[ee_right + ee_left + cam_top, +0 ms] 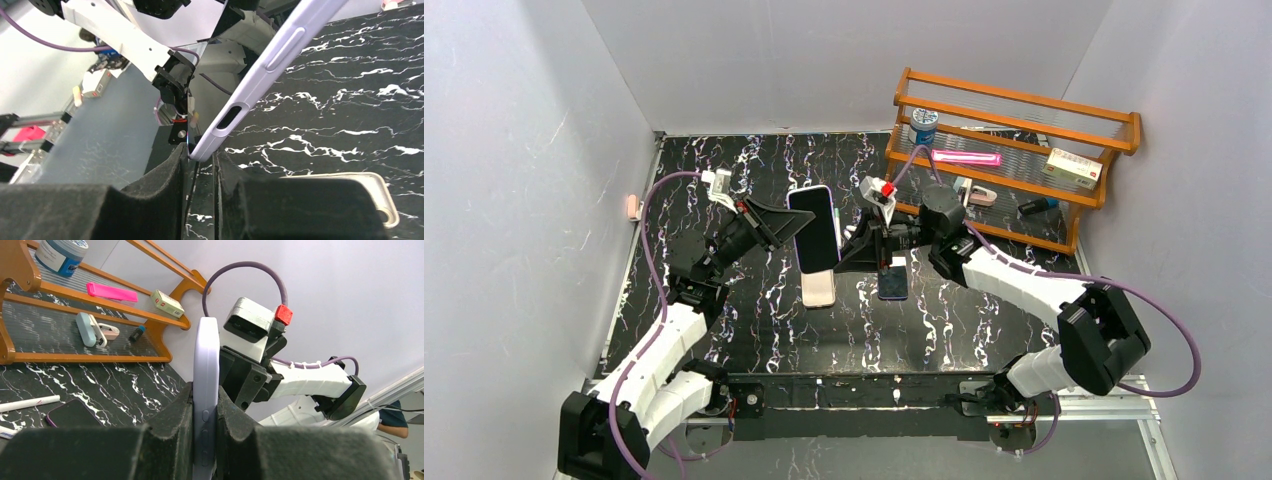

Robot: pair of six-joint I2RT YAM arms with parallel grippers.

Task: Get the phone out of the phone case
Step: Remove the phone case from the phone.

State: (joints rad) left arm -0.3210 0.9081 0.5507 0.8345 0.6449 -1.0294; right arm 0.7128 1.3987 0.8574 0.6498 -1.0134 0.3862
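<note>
Up in the air over the black table with white streaks [754, 335], the dark-screened phone [814, 228] sits inside its soft light purple phone case [206, 355]. It is not out yet. The left gripper [205, 400] pinches phone and case between its two black fingers, one on each flat side, and holds them standing up. The right gripper [200, 156] is at one corner of the case, next to a small slot. Its fingers are very close together, and the corner sits right at their tips. I cannot tell if they really bite the rim or only touch it.

The step now, I think, is to peel the case off at that corner. To do it well, the right gripper should catch only the thin purple lip, not the phone too. Then it should pull the lip away slowly, so the corner pops free. The left gripper squeezes phone and case together, so the case may not slip off there. Freeing the far corners first makes sense. A quick tug could twist the phone loose and drop it.

Down on the table lie a pale tan empty case [818, 290] and another dark flat phone [892, 282], both apart from the held one.
</note>
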